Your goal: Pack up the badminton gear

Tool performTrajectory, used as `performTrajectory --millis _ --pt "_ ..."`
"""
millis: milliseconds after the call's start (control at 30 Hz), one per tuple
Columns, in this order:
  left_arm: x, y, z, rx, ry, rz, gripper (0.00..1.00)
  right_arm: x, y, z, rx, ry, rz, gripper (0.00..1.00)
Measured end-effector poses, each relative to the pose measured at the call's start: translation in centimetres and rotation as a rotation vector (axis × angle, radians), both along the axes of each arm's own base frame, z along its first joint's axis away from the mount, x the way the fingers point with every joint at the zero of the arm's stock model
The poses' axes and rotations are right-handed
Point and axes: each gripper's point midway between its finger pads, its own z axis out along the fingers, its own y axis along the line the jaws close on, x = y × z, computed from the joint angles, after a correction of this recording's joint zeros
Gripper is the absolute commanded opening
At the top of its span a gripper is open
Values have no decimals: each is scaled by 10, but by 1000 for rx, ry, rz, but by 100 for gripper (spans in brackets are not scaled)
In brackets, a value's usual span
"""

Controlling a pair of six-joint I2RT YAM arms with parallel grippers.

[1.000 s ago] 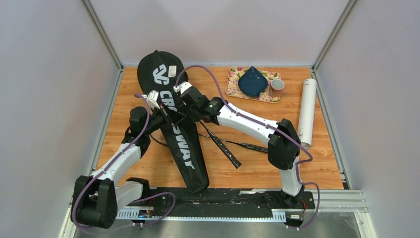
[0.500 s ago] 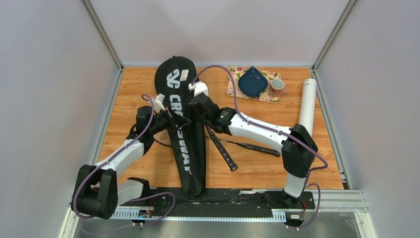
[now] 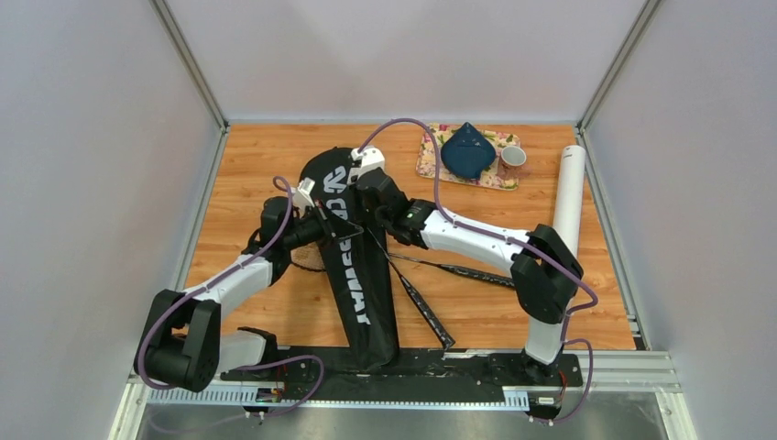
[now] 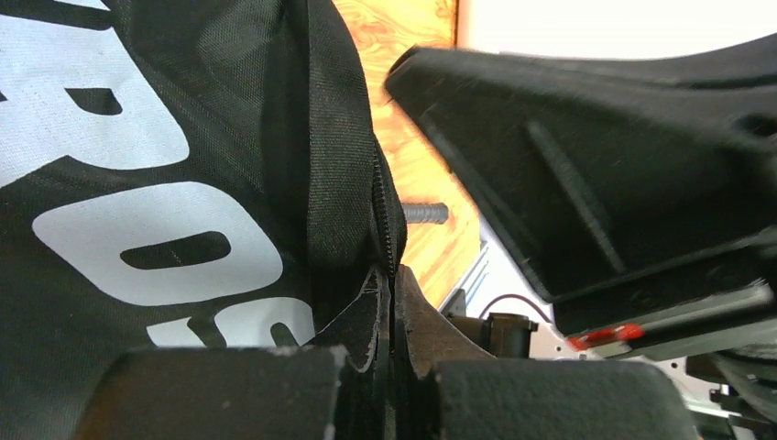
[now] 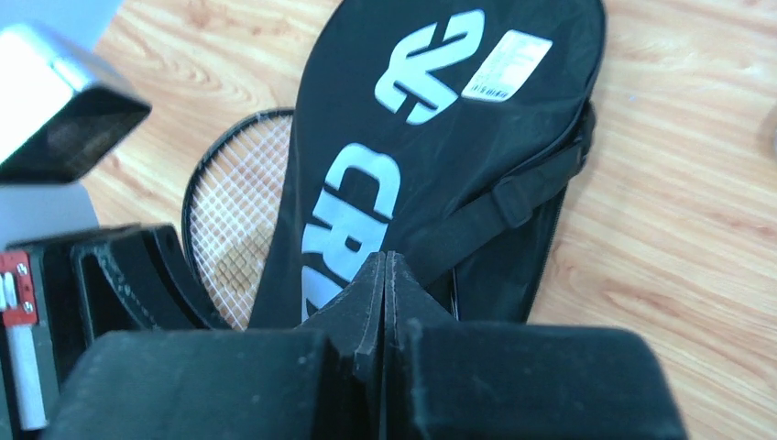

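Note:
The long black CROSSWAY racket cover [image 3: 362,284] lies lengthwise down the table, head end far; it fills the right wrist view [image 5: 431,137]. My left gripper [image 3: 322,223] is shut on its zip edge [image 4: 383,211]. My right gripper [image 3: 355,213] is shut on the cover's other side, fingertips pressed together [image 5: 385,261]. A strung racket head [image 5: 229,211] pokes out from under the cover. Two black racket handles [image 3: 429,312] [image 3: 472,273] stick out to the cover's right. The white tube [image 3: 568,206] lies along the right edge. No shuttlecocks show.
A floral tray [image 3: 426,163] with a blue cloth [image 3: 467,151] sits at the back right, a small cup [image 3: 513,158] beside it. Grey walls close in the table's left, right and back. The arm bases' rail [image 3: 440,367] runs along the near edge.
The left gripper has moved right and nearer, dragging the cover with it. Its head end has swung from the back left toward the middle, and its tail now points less to the right.

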Motion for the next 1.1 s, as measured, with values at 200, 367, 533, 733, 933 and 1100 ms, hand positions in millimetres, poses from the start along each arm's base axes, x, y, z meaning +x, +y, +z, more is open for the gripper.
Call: performTrajectory --millis 200,367,533,733,933,1100 --pt "2 0 -17 20 60 6 0 -14 -5 -41 -13 205 121 38" --pt "2 5 -33 90 75 5 0 -26 -58 -74 -79 419 196 55" --pt "1 10 -47 149 79 3 0 -104 -114 -118 -175 639 272 58" --pt "0 16 -57 210 79 6 0 -175 -137 -142 -207 779 373 65" --pt "0 16 -60 230 79 9 0 -185 -125 -151 -301 707 368 60" --pt "0 15 -63 239 82 8 0 -178 -117 -168 -426 621 279 43"
